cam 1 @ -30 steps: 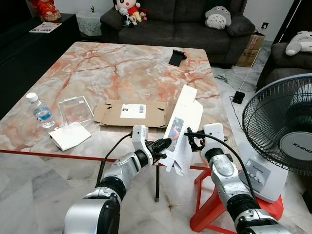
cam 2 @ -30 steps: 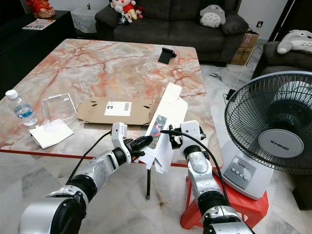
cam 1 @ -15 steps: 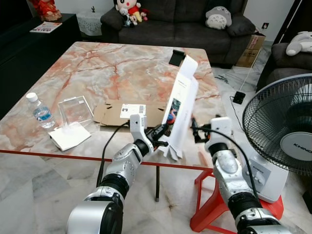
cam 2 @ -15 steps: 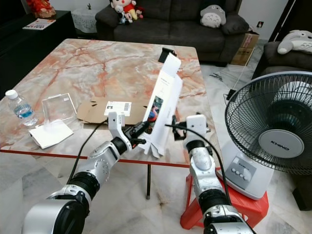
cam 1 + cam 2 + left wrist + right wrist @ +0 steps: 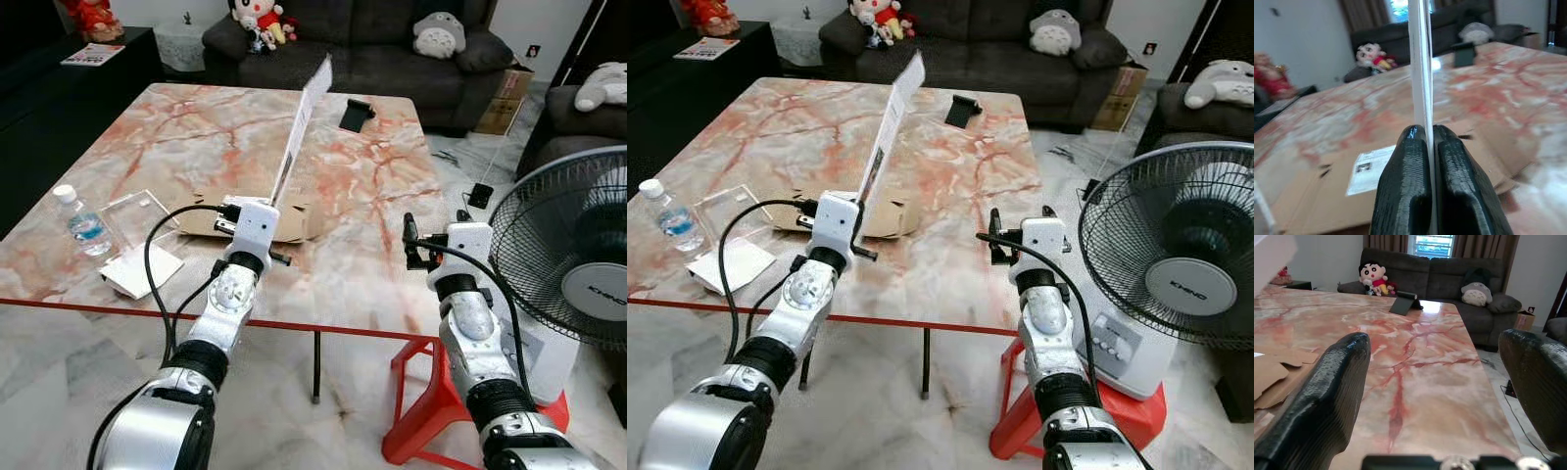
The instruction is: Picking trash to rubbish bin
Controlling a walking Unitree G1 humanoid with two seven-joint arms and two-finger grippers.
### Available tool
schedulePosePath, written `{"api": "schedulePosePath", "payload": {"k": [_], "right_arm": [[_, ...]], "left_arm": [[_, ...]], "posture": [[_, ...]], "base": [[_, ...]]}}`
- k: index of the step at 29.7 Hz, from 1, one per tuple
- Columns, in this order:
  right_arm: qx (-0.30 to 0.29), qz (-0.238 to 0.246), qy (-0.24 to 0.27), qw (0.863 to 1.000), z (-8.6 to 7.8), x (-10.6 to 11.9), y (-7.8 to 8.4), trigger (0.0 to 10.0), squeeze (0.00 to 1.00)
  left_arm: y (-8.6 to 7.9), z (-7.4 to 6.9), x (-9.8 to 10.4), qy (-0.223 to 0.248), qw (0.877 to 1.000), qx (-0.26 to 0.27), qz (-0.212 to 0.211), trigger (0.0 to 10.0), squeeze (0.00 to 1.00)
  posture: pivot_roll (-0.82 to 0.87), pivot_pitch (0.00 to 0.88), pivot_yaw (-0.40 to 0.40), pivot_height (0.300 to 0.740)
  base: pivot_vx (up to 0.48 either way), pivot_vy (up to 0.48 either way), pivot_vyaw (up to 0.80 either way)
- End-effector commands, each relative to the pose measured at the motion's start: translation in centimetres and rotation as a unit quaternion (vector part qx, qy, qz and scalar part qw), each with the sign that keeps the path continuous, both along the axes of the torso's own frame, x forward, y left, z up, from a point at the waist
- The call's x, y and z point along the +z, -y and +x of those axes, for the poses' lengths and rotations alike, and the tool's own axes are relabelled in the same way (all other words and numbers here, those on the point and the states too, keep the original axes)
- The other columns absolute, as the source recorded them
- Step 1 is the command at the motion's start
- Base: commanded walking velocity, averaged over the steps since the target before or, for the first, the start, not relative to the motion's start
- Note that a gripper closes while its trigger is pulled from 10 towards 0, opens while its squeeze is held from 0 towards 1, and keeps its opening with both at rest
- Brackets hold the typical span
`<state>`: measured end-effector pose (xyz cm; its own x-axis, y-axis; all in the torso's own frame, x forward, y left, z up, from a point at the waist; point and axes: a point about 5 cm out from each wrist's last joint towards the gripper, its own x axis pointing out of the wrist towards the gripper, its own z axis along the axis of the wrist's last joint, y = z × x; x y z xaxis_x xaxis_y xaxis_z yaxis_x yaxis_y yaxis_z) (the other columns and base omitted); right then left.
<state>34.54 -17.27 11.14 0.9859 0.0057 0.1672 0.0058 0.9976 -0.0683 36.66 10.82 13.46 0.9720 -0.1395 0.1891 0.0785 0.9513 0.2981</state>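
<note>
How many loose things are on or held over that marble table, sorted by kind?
Flattened cardboard box: 1
Flat white carton, held upright in the left gripper: 1, carton at
Water bottle: 1
Clear plastic box: 1
White paper packet: 1
Black phone stand: 1
Total: 6

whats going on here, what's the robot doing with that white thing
The robot is clearing trash off a marble table. Its left gripper is shut on a flattened white package, holding it upright, edge-on, above the flattened cardboard box that lies on the table. The right gripper is open and holds nothing, at the table's right edge beside a standing fan. A water bottle and a clear plastic case lie on the left side of the table.
</note>
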Motion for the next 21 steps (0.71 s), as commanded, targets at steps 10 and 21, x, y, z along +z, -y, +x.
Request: {"api": "schedulePosePath", "payload": {"k": [10,21], "right_arm": [[-0.003,0.005,0.003,1.000,-0.3,-0.2,0.4,10.0,0.00],[0.004,0.008,0.023,1.000,-0.1,0.4,0.1,10.0,0.00]], "left_arm": [[0.8,-0.4,0.2,0.040,0.999,0.006,0.016,10.0,0.00],[1.5,-0.8,0.3,0.063,0.998,-0.007,0.022,10.0,0.00]], "posture": [[-0.11,0.010,-0.044,0.740],[-0.12,0.000,-0.033,0.740]], "base": [[0.000,0.000,0.00],[0.000,0.000,0.00]]}}
